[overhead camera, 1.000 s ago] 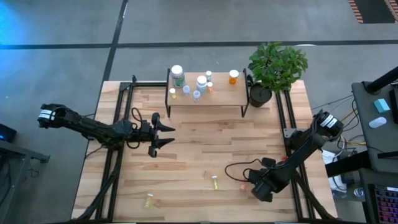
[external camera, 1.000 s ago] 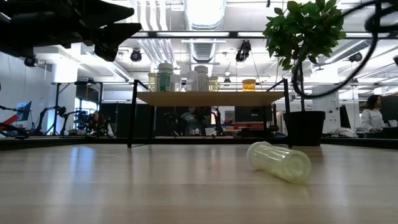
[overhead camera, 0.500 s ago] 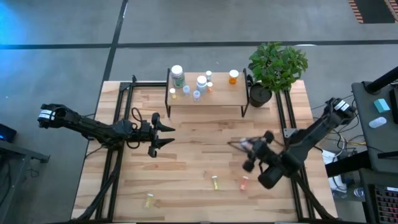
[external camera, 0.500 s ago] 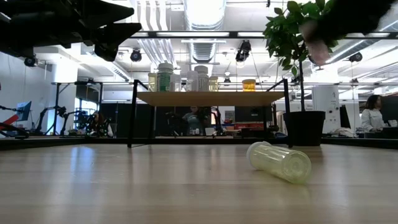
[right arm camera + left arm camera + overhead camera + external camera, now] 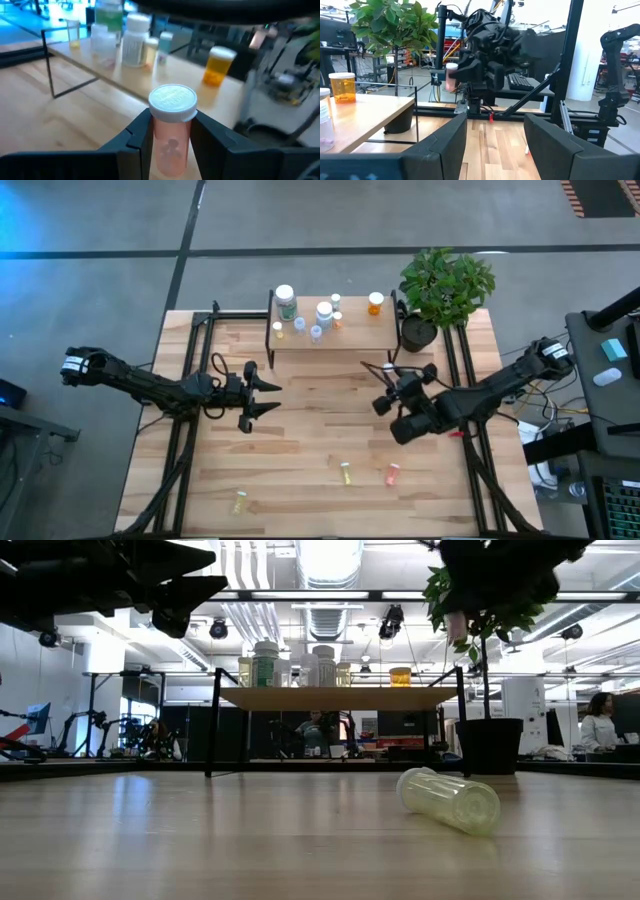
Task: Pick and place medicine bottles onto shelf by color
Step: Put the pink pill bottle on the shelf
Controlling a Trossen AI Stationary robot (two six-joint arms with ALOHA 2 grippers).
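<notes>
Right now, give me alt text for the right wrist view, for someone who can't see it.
The right pincer holds a pinkish white-capped bottle upright between its dark fingers. Beyond stands the shelf carrying several bottles, including an orange bottle and a white bottle.

I can read no words, brand names or numbers in any view. The white bottle (image 5: 134, 42) on the shelf (image 5: 165, 82) carries a printed label, but its lines are too blurred to make out. The white cap (image 5: 173, 101) of the bottle I hold shows only faint embossing, unreadable.
</notes>
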